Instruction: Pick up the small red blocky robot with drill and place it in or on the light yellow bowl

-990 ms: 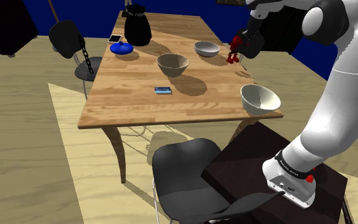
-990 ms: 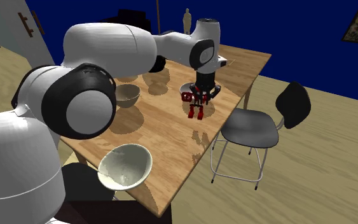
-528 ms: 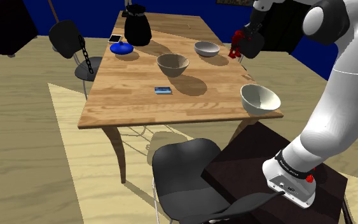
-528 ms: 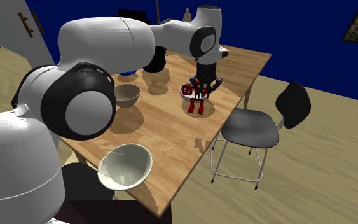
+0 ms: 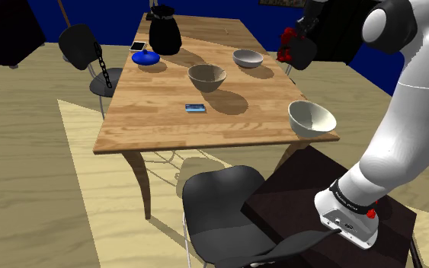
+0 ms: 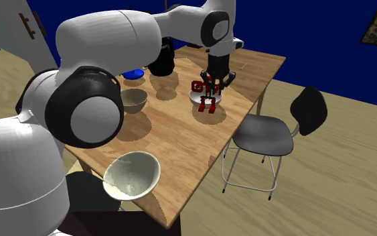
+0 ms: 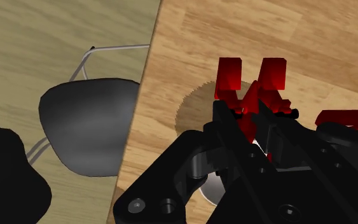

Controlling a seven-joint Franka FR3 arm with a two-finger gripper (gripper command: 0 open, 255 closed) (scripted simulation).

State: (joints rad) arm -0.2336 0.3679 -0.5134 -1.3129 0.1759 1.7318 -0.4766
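1. The red robot (image 6: 205, 100) has gone on rising. A second ago it hung low over the counter (image 5: 159, 114); half a second ago it was higher, and now it is higher again, well clear of the wood.
2. The jaws are closed on its upper body. The legs dangle below them, and in the wrist view the red robot (image 7: 250, 79) sticks out past the black hand with the wood far beneath.
3. Its pose in the grip looks the same through the climb, upright with feet down, so the hold seems not to have slipped.
4. In the shoulder view the red robot (image 5: 286, 39) hangs above the counter's far right side, near the grey bowl (image 5: 248, 57). From the second exterior view it hangs in front of that grey bowl (image 6: 197, 99), but I cannot tell whether it is right over it.
5. The pale bowl (image 5: 312, 118), which I take for the target, sits at the counter's near corner by the stand, well apart from the toy. It shows empty in the second exterior view (image 6: 132, 175).
6. As I judge it, the pick-up is done and the carry has not really begun, since the motion so far is mostly upward.
7. Next the arm (image 6: 113, 47) should travel back toward the stand, stop over the pale bowl, lower and release. The height gained should clear its rim.
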